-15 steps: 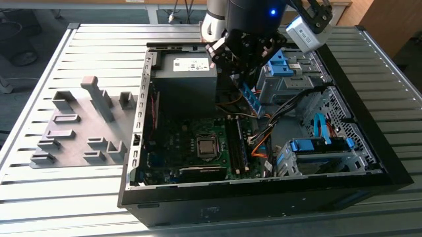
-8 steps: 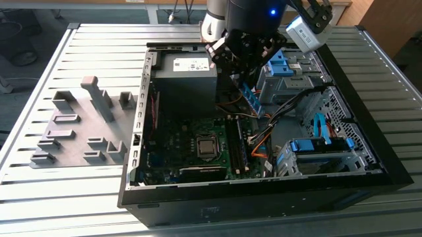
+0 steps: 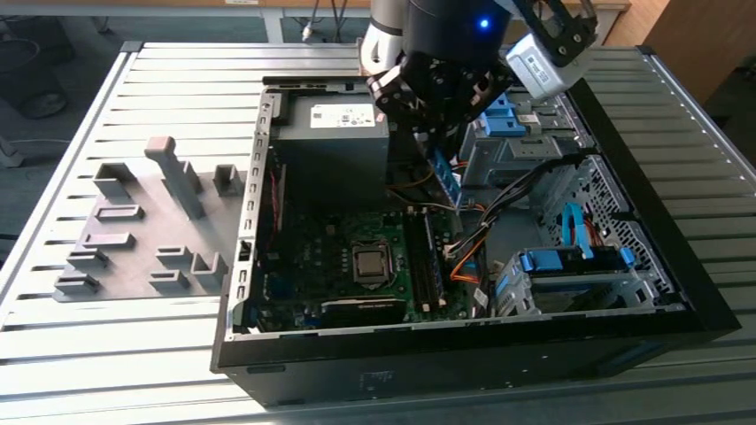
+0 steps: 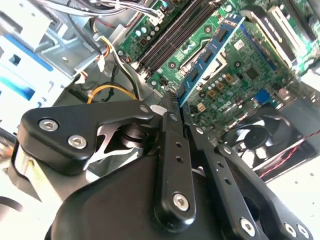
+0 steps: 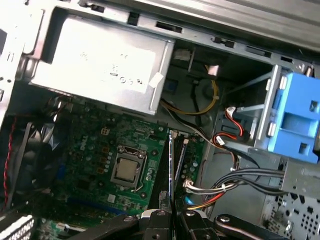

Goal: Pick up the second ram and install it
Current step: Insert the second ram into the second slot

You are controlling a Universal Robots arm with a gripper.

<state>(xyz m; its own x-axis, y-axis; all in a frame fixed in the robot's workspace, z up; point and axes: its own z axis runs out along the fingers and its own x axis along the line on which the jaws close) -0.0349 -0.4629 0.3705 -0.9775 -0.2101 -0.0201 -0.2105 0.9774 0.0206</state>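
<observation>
The long, thin blue memory board (image 4: 212, 52) is sitting clamped in your black pincer (image 4: 176, 107); be lining it up straight over the black slots (image 4: 172, 35), pressing evenly.

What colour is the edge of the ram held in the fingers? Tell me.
Blue along its long edge, with black chips on the second ram; clearest in the second wrist view, held by the gripper.

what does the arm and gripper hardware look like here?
Black gripper with flat jointed linkage bars, pinned by silver hex-socket screws; slim black fingers with small holes along them. In the exterior view the gripper hangs from a dark wrist with a lit blue light and a silver-grey camera bracket alongside.
</observation>
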